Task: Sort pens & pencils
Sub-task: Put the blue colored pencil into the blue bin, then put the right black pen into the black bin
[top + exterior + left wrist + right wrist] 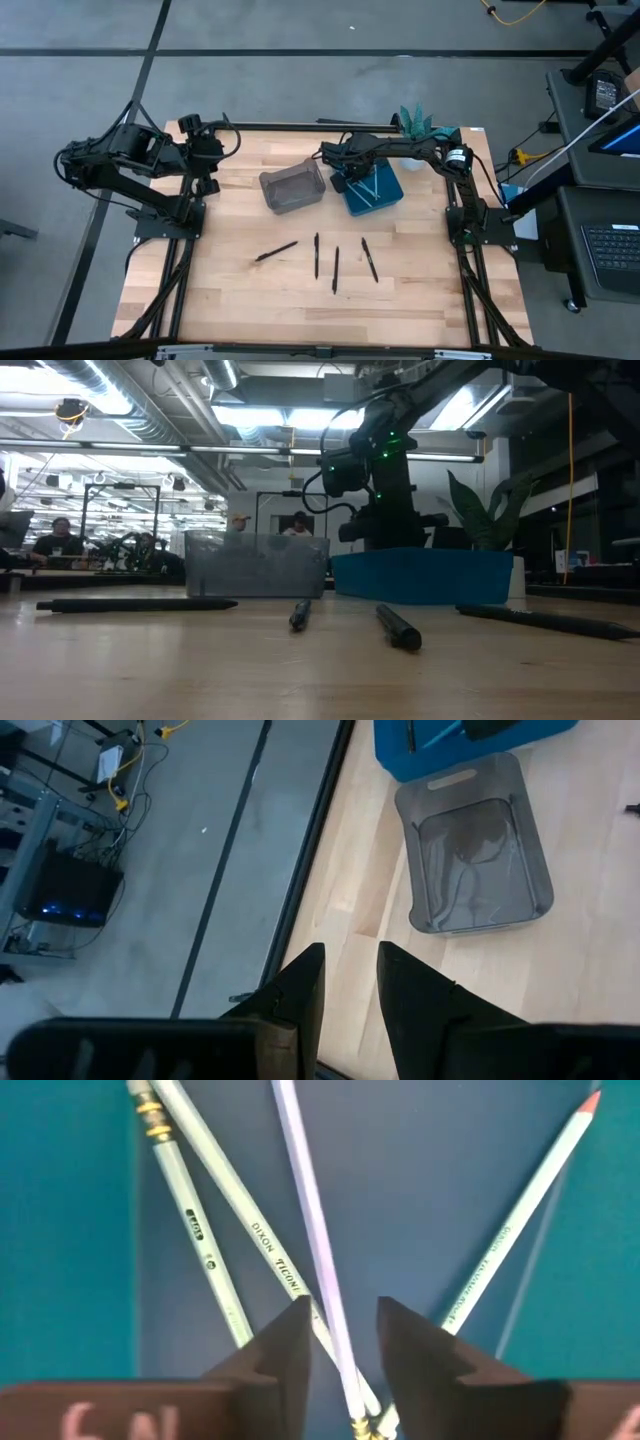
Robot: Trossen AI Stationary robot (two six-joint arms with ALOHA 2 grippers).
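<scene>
Nearest the front edge of the wooden desk (300, 300), four black sticks (335, 270) are laid out in a loose row, well apart from each other: one angled on the left, two roughly upright in the middle, one tilted on the right. A bit further back, a clear grey bin (292, 187) is parked just beside a blue bin (372, 188), and the grey one looks to have nothing in it as far as can be seen. The right gripper (342, 1342) is held low over the blue bin, with its fingers (285, 1345) set slightly apart and nothing clamped between them; a pale lilac stick (312, 1230) is seen lying on the bin floor right under the gap. Three light blue pencils (235, 1205) are also spread across that bin floor, crossing near one end, and one of them is pink-tipped. The left gripper (348, 985) is parked off at the desk's left edge, its fingers a little apart and empty, pointed toward the grey bin. Behind the blue bin, at the far edge, a green spiky plant (418, 122) is stood. In the low view, people (60, 540) can be made out in the room beyond.
</scene>
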